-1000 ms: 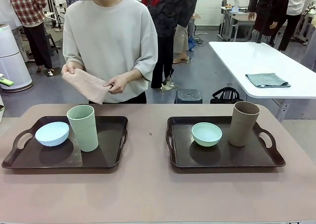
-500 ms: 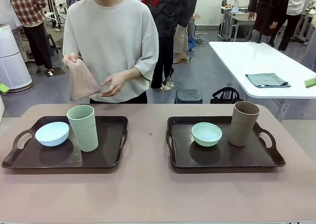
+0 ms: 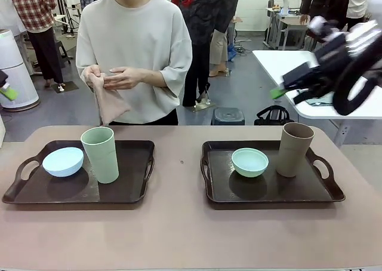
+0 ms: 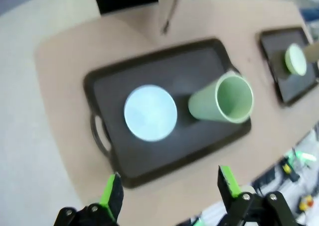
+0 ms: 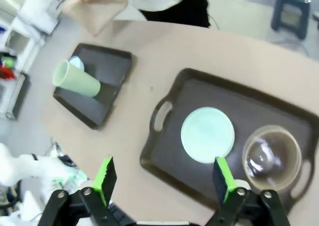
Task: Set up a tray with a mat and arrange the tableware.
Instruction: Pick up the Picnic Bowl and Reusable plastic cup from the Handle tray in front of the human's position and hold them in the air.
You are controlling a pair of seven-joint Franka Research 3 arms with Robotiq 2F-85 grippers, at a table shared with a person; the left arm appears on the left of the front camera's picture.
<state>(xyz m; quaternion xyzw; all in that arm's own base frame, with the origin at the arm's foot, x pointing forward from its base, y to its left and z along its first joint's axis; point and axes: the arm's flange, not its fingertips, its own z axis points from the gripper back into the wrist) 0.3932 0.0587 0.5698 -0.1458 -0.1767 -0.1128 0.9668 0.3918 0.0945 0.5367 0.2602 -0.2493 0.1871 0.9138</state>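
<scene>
Table setting, item list:
- Left tray (image 3: pixel 132 163): dark, with handles, on the table (image 3: pixel 179 235) at the robot's left. Carries the blue bowl (image 3: pixel 62 162) and the green cup (image 3: pixel 101 154), upright, just beside each other
- Right tray (image 3: pixel 298 190): same kind, well apart from the first. Carries the mint bowl (image 3: pixel 250 162) and the tan cup (image 3: pixel 295 150), upright, near each other
- Mat (image 3: pixel 108 101): tan cloth, hanging from the person's hands (image 3: pixel 122 77) at chest height beyond the table; probably being readied for a tray, as neither tray has one
- Left gripper (image 4: pixel 168 188): high over the left tray, jaws apart, holding nothing
- Right gripper (image 5: pixel 163 178): high over the right tray, jaws apart, holding nothing; both likely poised to lift tableware so the mat can go underneath
</scene>
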